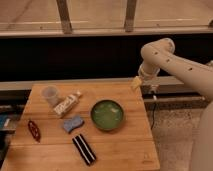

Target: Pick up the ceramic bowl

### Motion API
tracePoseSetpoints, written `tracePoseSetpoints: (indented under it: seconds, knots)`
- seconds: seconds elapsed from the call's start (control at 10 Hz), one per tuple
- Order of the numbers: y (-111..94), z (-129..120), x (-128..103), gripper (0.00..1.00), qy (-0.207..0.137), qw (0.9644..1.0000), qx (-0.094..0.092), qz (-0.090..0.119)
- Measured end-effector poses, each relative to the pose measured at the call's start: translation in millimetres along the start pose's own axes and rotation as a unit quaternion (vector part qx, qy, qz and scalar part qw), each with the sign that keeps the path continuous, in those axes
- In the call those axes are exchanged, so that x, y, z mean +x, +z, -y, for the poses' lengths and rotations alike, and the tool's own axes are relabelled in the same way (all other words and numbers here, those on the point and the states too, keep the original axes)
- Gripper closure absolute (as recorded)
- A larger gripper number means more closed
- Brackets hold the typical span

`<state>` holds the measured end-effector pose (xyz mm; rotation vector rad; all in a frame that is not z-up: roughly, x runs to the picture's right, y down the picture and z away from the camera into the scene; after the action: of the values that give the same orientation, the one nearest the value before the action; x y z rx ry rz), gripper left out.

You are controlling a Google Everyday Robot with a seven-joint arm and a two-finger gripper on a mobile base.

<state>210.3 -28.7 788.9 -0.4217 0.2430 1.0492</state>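
Observation:
The ceramic bowl (107,114) is round, glossy green with a darker rim. It sits right of centre on the wooden table (125,145). My white arm reaches in from the right. My gripper (136,83) hangs above the table's far right edge, up and to the right of the bowl, apart from it and holding nothing that shows.
A whitish translucent cup (50,95) stands at the back left. A white tube (67,104) lies beside it. A blue sponge (73,123), a black striped bar (84,149) and a small red object (34,130) lie toward the front left. A dark wall and rail run behind.

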Motion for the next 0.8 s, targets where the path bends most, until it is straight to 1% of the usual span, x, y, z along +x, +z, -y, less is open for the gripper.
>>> tracePoseSetpoints:
  seconds: [0.2,0.3,0.5,0.7,0.8]
  knots:
    - [1,0,1,0.24,-0.003,1.0000,0.002,-0.003]
    - [6,-6,3,0.24,-0.013,0.9999,0.004,-0.010]
    - [14,-38,3,0.24,-0.034,0.9993,-0.009,-0.015]
    - [26,-75,12,0.24,-0.052,0.9981,-0.024,-0.024]
    - [33,-91,8,0.24,-0.060,0.9973,-0.030,-0.027]
